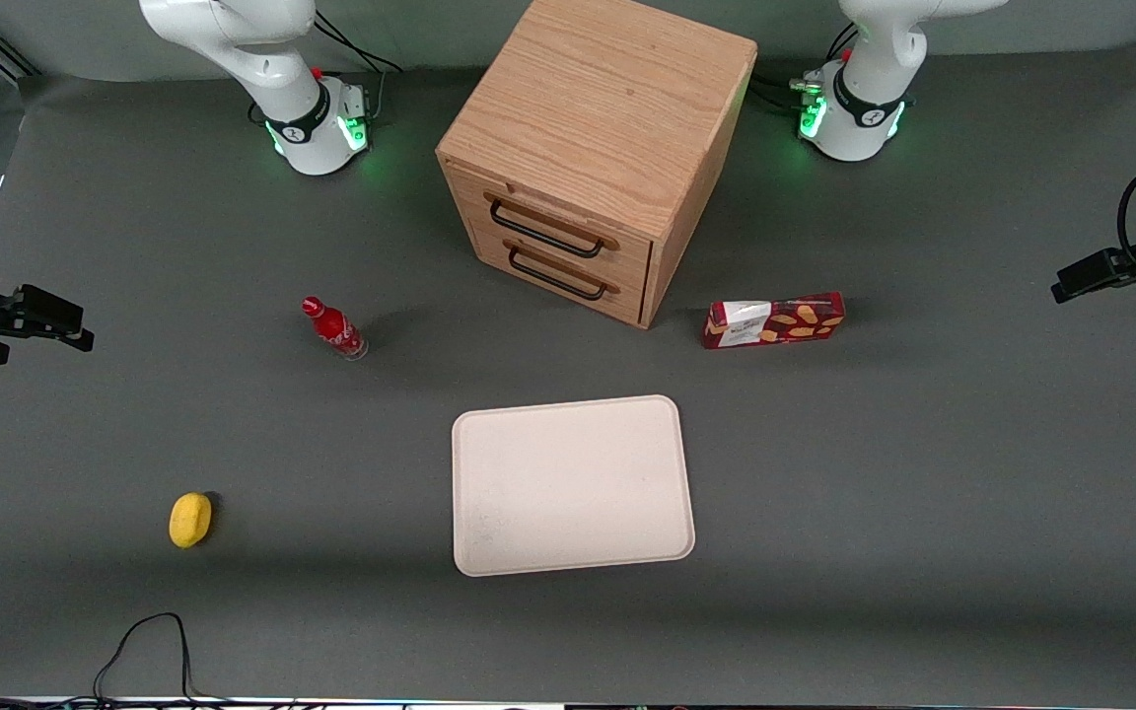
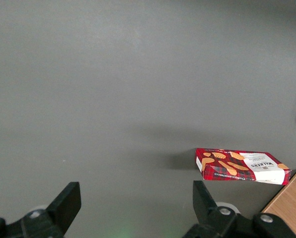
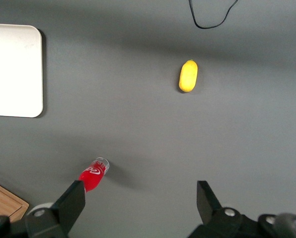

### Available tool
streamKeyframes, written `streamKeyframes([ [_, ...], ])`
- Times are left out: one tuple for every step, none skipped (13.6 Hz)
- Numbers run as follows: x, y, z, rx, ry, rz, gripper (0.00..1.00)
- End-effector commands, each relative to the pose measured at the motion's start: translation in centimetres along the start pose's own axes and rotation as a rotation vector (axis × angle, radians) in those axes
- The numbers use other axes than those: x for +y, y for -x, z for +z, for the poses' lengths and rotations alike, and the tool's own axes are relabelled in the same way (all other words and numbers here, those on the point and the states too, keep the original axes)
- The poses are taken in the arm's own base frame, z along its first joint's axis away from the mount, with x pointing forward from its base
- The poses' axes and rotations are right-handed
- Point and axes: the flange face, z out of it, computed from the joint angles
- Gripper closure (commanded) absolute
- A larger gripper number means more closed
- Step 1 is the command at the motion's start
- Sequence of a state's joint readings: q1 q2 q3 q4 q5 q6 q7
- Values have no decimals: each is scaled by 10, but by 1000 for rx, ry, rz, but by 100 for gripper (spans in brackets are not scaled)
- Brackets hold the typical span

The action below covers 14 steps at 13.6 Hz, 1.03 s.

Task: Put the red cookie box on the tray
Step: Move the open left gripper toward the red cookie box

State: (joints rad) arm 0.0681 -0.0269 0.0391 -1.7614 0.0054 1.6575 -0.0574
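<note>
The slim dark-red cardboard cookie box (image 1: 773, 320) is lying flat on the matte grey surface (image 1: 923, 473), apart from the smooth cream-white rounded tray (image 1: 573, 485). The black tool (image 2: 133, 208) is hovering spread, holding nothing.

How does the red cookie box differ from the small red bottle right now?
The red cookie box is a long, slim carton lying flat beside the wooden drawer cabinet; the red bottle is small, round and upright. The box lies toward the working arm's end, near the open gripper; the bottle toward the parked arm's. Both are red.
</note>
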Motion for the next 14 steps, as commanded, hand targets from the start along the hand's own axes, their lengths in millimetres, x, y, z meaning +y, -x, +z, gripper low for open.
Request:
streamKeyframes([
  [6, 6, 0, -4, -4, 19, 0],
  [7, 6, 1, -4, -5, 22, 0],
  [8, 5, 1, -2, -5, 22, 0],
  [12, 5, 2, -5, -6, 28, 0],
  [12, 6, 3, -11, -6, 30, 0],
  [13, 6, 2, -12, -6, 31, 0],
  [18, 6, 2, -13, -6, 39, 0],
  [21, 7, 3, -16, -6, 45, 0],
  [21, 6, 4, -19, -8, 45, 0],
  [21, 6, 4, -17, -8, 47, 0],
  [21, 5, 4, -17, -8, 48, 0],
  [21, 3, 6, -20, -9, 48, 0],
  [22, 2, 7, -22, -9, 51, 0],
  [25, 2, 7, -22, -9, 54, 0],
])
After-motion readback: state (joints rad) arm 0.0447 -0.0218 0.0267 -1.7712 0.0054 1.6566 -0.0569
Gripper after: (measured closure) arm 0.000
